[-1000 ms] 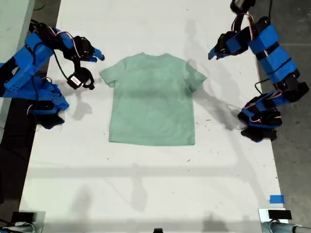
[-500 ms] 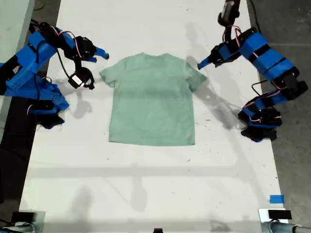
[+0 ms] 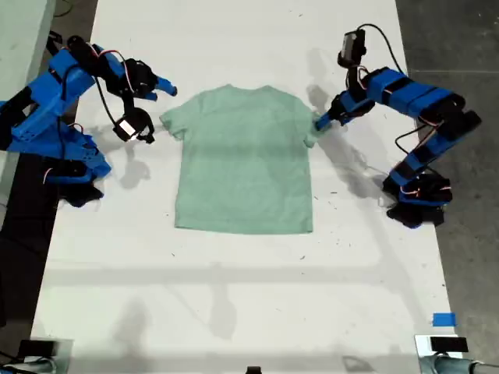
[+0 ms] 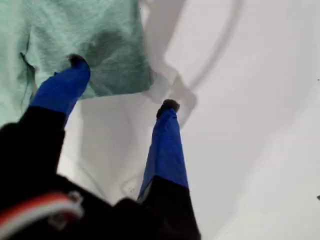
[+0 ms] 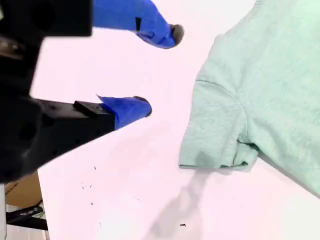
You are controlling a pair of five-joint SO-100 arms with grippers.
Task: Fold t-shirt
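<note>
Now the t-shirt (image 3: 244, 160) lies flat on the table (image 3: 234, 296). My first gripper (image 4: 121, 83), jaws apart, straddles a sleeve hem; closing shallow could lose it. My second gripper (image 5: 161, 70) hangs open beside the other sleeve.

Bare table (image 3: 234, 296) rings the t-shirt (image 3: 243, 160) — approaches unobstructed.

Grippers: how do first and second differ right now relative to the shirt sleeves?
My first gripper has one finger over a sleeve of the t-shirt, at the exterior view's right; my second gripper hangs clear of the other sleeve, over bare table. Both are open, holding nothing.
</note>
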